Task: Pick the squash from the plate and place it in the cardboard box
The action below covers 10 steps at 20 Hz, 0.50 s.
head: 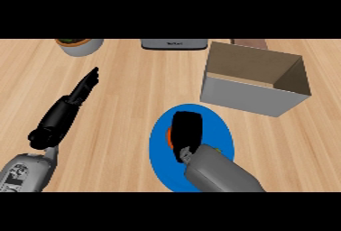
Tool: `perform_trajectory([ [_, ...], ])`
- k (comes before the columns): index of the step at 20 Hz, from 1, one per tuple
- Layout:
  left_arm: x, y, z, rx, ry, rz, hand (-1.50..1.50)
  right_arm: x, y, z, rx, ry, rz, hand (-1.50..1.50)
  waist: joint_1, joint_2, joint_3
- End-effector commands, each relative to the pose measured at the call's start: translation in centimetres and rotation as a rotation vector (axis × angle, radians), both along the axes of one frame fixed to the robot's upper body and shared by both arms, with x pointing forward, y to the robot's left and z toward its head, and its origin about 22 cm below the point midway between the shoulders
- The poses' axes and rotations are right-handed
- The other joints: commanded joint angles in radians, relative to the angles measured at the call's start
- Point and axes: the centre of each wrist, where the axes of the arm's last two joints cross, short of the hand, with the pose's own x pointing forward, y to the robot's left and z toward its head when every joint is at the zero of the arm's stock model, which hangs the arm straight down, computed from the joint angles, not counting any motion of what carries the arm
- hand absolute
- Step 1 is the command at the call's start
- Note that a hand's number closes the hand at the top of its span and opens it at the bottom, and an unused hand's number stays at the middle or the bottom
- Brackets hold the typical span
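A blue plate [160,153] lies on the wooden counter in front of the cardboard box [253,85]. My right hand [186,128] hovers over the plate's middle and covers the squash [171,135], of which only a thin orange sliver shows at the hand's left edge. Whether its fingers curl round the squash is hidden. The box stands open-topped at the right rear, just beyond the plate. My left hand [70,106] rests at the left with straight fingers pointing away, well apart from the plate.
A white pot with a plant [80,45] stands at the back left. A dark grey appliance [174,44] sits at the back centre. Bare wooden counter [126,90] lies between the left hand and the plate.
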Motion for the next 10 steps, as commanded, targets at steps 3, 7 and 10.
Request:
perform_trajectory([
  [3,0.5,-1.6,0.4,-0.003,-0.005,-0.059,0.00,-5.5,3.5,1.2,0.162,0.016,0.708,1.50,0.054,0.017,0.005],
  [7,0.7,-0.1,0.9,-0.011,-0.002,-0.021,0.00,-8.1,3.7,3.1,0.314,-0.058,1.078,1.50,0.024,0.004,0.004],
  [10,0.6,-0.2,0.8,-0.014,0.014,-0.005,0.00,-7.1,1.8,4.8,0.343,-0.170,1.193,1.50,0.001,-0.001,0.002],
])
